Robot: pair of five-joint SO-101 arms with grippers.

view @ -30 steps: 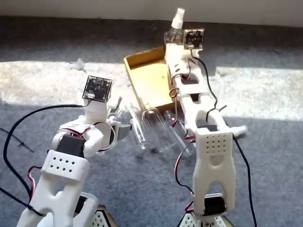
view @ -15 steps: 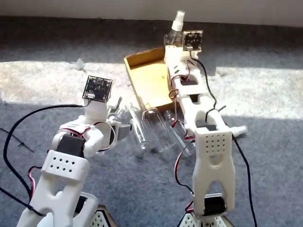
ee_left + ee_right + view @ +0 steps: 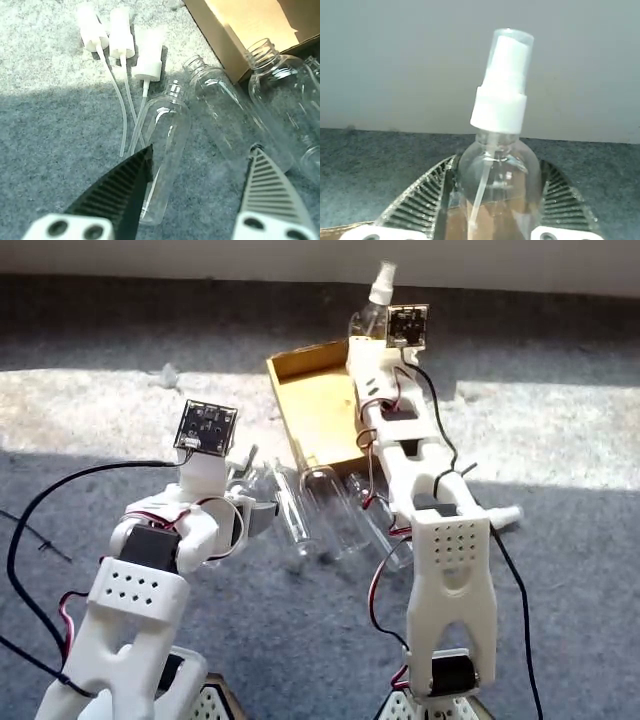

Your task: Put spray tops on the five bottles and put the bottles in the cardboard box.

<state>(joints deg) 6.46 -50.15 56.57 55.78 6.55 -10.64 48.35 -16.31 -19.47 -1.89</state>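
Note:
Out over the far end of the cardboard box (image 3: 312,410), my right gripper (image 3: 366,328) is part open around a clear bottle (image 3: 499,172) that carries a white spray top (image 3: 502,95) and tilts slightly. My left gripper (image 3: 197,167) hangs open low above several clear bottles without tops lying on the carpet (image 3: 165,142) (image 3: 225,107) (image 3: 280,85), its black finger (image 3: 125,185) resting beside one. Three loose spray tops with dip tubes (image 3: 92,35) (image 3: 121,39) (image 3: 149,62) lie just beyond those bottles. The lying bottles (image 3: 335,510) sit between the two arms, near the box's close end (image 3: 235,30).
Grey carpet (image 3: 560,580) covers the surface, with a sunlit band across the middle. A wall runs along the far edge behind the box. Cables trail from both arms. A small white scrap (image 3: 166,373) lies at the far left.
The spray-top bottle has tipped a little to the right and the cardboard box has shifted slightly rightward. The left arm has not moved.

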